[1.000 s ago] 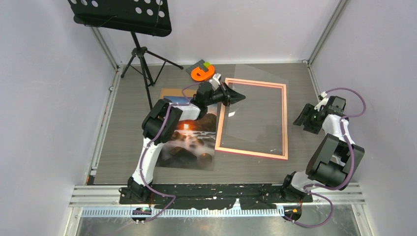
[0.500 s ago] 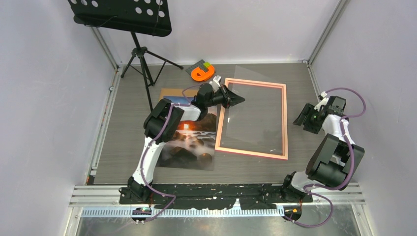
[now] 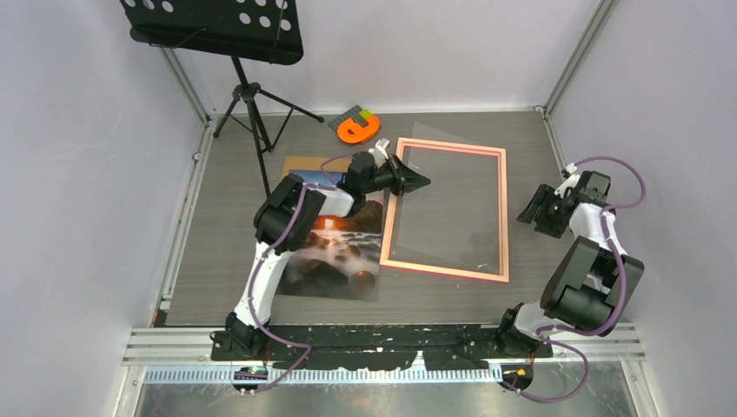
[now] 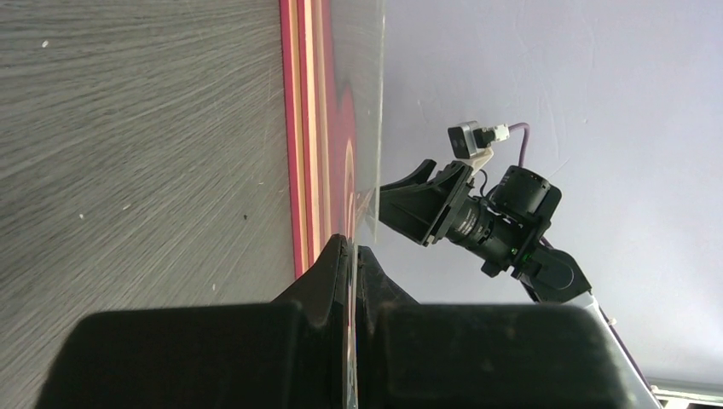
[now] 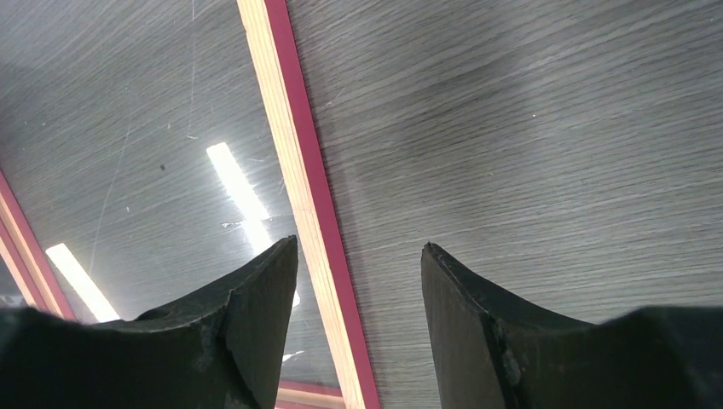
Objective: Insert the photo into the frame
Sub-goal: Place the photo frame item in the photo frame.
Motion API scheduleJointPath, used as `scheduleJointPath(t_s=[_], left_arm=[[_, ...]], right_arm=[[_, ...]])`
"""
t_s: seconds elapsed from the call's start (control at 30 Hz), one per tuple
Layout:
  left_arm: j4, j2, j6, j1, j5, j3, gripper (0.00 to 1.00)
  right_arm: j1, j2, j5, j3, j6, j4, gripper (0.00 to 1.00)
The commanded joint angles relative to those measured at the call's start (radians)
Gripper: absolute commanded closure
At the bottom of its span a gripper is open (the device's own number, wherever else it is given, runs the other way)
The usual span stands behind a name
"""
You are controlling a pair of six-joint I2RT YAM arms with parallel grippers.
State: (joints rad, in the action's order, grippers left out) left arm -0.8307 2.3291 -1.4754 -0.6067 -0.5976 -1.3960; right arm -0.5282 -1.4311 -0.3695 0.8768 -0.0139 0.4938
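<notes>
Slightly lower than a second ago, the left gripper (image 3: 422,181) pinches the clear sheet (image 3: 452,208) by its edge, tilted over the frame (image 3: 443,271). The right gripper (image 3: 532,211) hangs open just right of the frame. The photo (image 3: 335,256) lies left of the frame on the backing board (image 3: 300,163); inserting it seems not yet begun.

Ahead of me on the left, the sunset-seascape photo (image 3: 335,248) lies flat and face up on the table (image 3: 226,234), close beside the left edge of the thin salmon-pink frame (image 3: 504,208), which lies flat, slightly skewed.
</notes>
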Motion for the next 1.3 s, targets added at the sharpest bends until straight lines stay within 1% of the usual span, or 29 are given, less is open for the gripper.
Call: scheduleJointPath(t_s=[0.0,1.27], left_arm=[[-0.084,-0.039,0.030,0.002,0.005,0.010,1.00],[-0.077,-0.062,0.115,0.033,0.034,0.055,1.00]], right_arm=[[-0.009,0.046,-0.015,-0.002,-0.001,-0.020,0.39],[-0.008,0.037,-0.020,-0.004,0.002,-0.023,0.39]])
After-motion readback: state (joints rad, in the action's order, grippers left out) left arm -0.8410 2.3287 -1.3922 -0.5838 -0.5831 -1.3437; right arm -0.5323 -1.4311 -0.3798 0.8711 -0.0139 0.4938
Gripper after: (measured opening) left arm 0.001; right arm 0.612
